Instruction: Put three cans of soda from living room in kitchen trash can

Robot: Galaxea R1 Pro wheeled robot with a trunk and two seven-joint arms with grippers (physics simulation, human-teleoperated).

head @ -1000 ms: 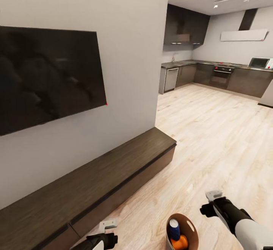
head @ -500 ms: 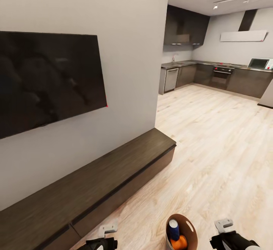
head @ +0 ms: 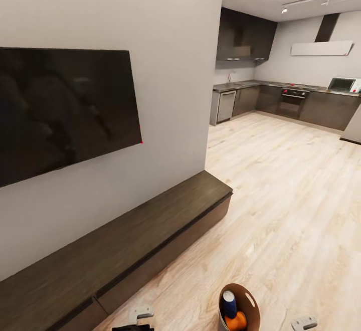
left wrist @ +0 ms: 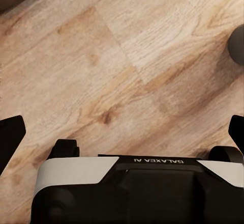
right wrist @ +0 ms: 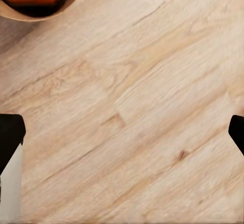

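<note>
Tash can [head: 249, 305] holding soda cans [head: 230, 304], between both spread, empty jaws

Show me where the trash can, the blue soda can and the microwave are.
trash can [head: 252, 307]: head view, inner wall.
blue soda can [head: 230, 305]: head view, its side.
microwave [head: 343, 84]: head view, door.

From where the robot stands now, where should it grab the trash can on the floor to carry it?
Probably the trash can by its rim at the handle cut-out, coming down from above on the right gripper side. The bin stands upright and open, cans fill its middle, and the thin wall suits a pinch.
</note>
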